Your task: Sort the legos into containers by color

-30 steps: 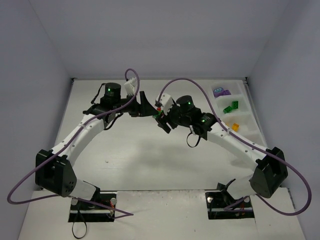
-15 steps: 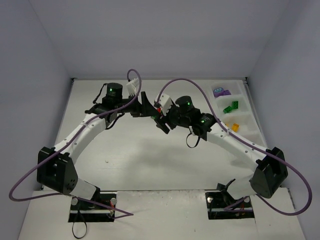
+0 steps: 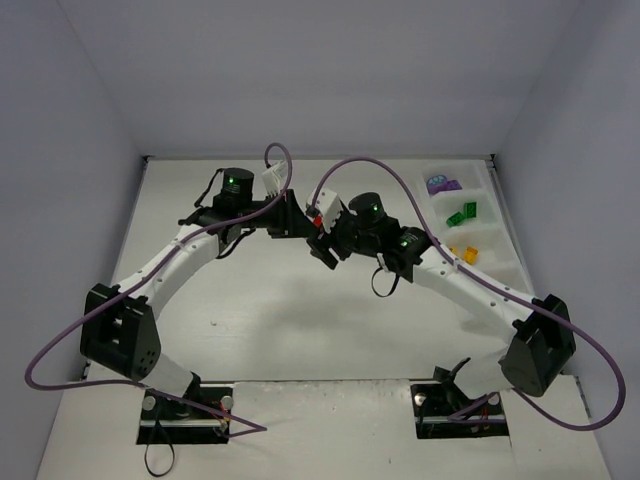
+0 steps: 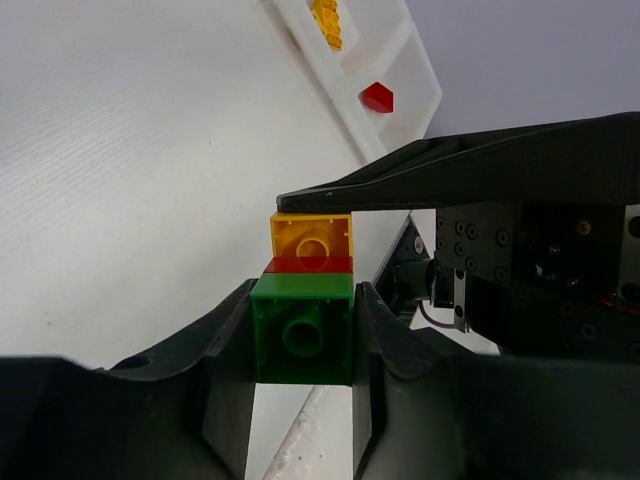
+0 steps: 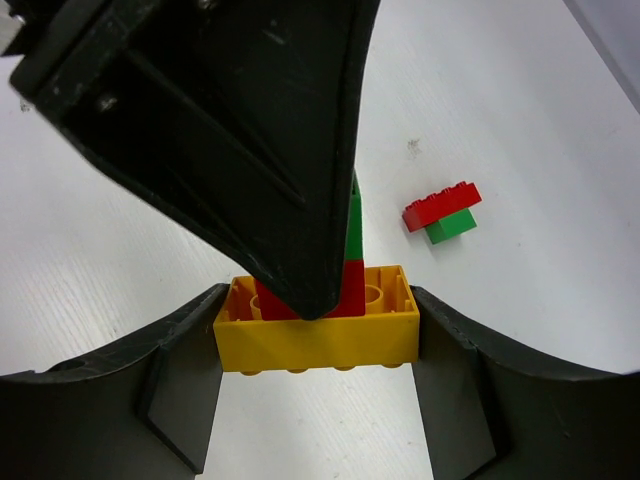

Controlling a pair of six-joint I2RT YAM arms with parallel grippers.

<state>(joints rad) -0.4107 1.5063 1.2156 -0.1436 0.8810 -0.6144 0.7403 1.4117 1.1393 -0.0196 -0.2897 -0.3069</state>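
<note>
Lego stack (image 4: 311, 262) newly in left gripper (image 4: 303, 330)

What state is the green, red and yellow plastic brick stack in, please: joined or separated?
Joined: the green plastic brick, red brick and yellow brick sit flush, without visible gaps.

Reads as a robotics lab test cell: bare white tabletop (image 3: 280, 315) boxed in by plain grey wall panels (image 3: 330, 70), left arm (image 3: 170, 262) and right arm (image 3: 470, 285) bolted at near edge, purple cables (image 3: 375, 159) looping loose.
</note>
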